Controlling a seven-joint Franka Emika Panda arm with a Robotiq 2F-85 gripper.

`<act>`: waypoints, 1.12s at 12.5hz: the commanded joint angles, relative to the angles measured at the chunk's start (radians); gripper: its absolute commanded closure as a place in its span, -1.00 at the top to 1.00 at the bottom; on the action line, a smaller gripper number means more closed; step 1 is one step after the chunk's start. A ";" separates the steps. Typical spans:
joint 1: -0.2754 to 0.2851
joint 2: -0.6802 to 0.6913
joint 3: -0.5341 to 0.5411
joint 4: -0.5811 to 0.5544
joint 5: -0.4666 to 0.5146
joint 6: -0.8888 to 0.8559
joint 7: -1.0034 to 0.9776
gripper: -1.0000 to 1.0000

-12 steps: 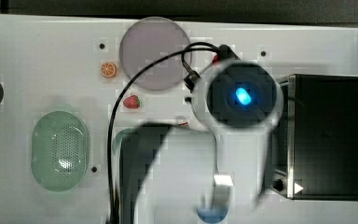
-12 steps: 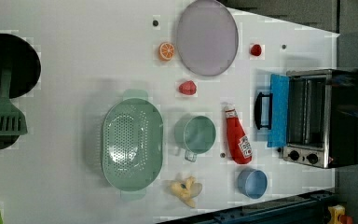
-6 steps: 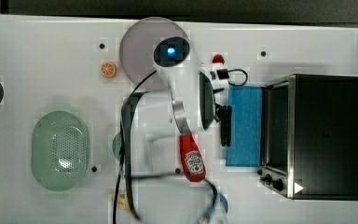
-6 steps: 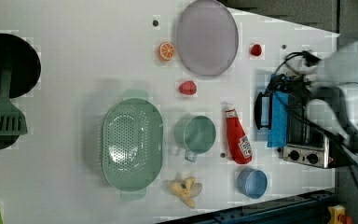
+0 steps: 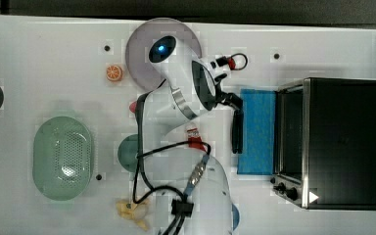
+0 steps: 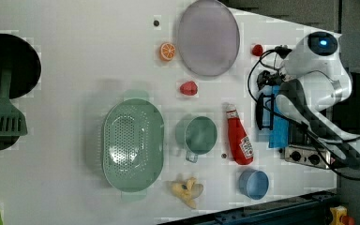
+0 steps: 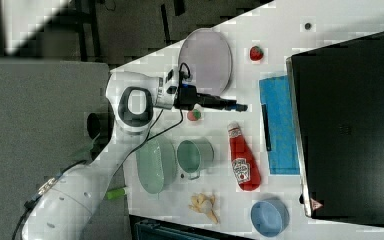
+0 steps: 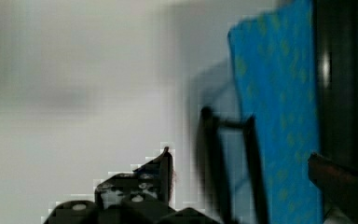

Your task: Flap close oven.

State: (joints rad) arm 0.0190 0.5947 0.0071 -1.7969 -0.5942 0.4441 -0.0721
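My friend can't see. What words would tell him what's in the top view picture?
A white robot arm reaches its gripper toward the dark bar handle of a black oven, whose blue flap door lies open flat on a white table. A green colander sits at the top view's left.

Oven (image 5: 340,142) at the top view's right, door (image 5: 257,131) flat beside it.

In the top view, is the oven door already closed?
No, the blue door lies flapped open on the table in front of the oven.
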 commanded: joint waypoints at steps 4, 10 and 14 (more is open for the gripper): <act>0.034 0.195 -0.003 0.145 -0.277 -0.068 -0.003 1.00; 0.071 0.320 -0.003 0.184 -0.479 -0.212 0.236 1.00; 0.090 0.347 -0.003 0.184 -0.581 -0.246 0.236 0.43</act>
State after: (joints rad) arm 0.1025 0.9639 0.0139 -1.6367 -1.1514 0.2147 0.1052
